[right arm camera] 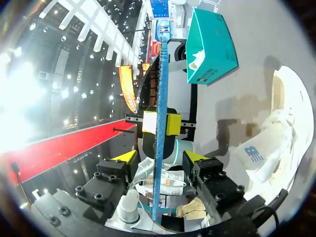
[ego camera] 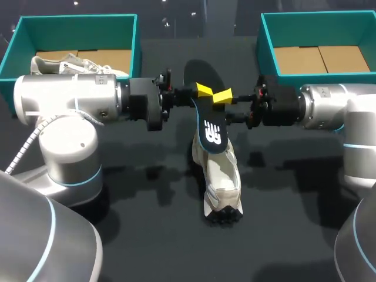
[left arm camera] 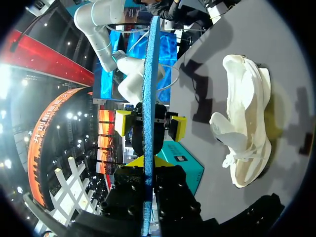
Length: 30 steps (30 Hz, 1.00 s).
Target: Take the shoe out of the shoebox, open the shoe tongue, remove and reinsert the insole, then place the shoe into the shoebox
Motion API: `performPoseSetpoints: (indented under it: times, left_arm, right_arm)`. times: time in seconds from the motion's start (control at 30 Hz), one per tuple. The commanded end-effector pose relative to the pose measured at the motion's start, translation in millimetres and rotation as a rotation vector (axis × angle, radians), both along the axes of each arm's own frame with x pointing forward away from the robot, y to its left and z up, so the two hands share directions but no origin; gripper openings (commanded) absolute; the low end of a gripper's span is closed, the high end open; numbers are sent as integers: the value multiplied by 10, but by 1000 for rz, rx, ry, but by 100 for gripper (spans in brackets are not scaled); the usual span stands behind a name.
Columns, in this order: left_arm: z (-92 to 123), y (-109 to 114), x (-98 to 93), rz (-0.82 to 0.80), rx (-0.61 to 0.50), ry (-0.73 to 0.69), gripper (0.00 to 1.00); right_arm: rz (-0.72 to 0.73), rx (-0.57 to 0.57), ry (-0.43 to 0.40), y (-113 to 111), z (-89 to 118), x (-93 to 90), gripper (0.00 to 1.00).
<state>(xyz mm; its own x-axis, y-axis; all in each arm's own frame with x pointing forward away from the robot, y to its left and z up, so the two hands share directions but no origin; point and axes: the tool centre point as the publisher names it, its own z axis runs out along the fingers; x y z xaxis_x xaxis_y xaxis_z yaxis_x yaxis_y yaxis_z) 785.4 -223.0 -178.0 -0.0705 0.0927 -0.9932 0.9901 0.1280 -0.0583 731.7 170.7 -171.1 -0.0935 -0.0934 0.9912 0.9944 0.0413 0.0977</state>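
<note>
Closest to the camera at the near left is the broad grey body of the left arm (ego camera: 70, 100), which lies across the dark bench (ego camera: 147, 235) and points toward the middle. Behind it at the far left stands the teal left shoebox (ego camera: 76, 20). A second pale shoe (ego camera: 59, 63) lies inside it against the near wall, with brown cardboard floor showing beside it. The left pincer (ego camera: 202, 90) is clenched on the insole (ego camera: 208, 117), its yellow tips pressed to the two faces; the left wrist view shows the blue edge of the insole running straight between them. The insole is held in the air over the middle of the bench, dark face toward the head camera, one end toward the far side and the other toward the near side. Its near end hangs over the opening of the shoe (ego camera: 222, 182), and whether the two touch cannot be told. The shoe, cream-white, rests on the bench just near of both pincers, heel toward the near edge. From the right, the right arm (ego camera: 329, 106) brings the right pincer (ego camera: 223, 97) up to the insole just beside the left one. It is released, its yellow tips standing wide to either side of the insole without touching it. At the far right sits the teal right shoebox (ego camera: 268, 47), showing its brown cardboard floor.
</note>
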Motion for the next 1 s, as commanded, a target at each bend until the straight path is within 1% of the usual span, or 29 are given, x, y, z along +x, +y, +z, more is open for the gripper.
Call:
performPoseSetpoints:
  times: [0.03,0.1,0.17,0.23,0.3,0.83,0.87,0.93,1.0]
  left_arm:
    - [77,304,-169,-3,9,10,0]
    - [95,361,-223,1,14,11,0]
    - [113,411,-270,3,21,26,0]
    - [136,462,-311,15,29,33,0]
    - [161,523,-333,34,60,-1,0]
    - [161,523,-333,34,60,-1,0]
    - [176,520,-359,40,66,-7,0]
    - [218,539,-406,41,75,8,0]
    - [253,573,-447,42,81,31,0]
  right_arm:
    - [25,-29,-90,-379,41,-55,100]
    - [34,-44,-118,-484,32,-59,100]
    - [58,-34,-132,-571,13,-47,100]
    - [58,-34,-132,-571,13,-47,100]
    - [58,-34,-132,-571,13,-47,100]
    - [58,-34,-132,-571,13,-47,100]
    - [58,-34,-132,-571,13,-47,100]
    - [75,-85,-262,-630,15,-59,100]
    - [77,-161,-344,-708,-2,-105,100]
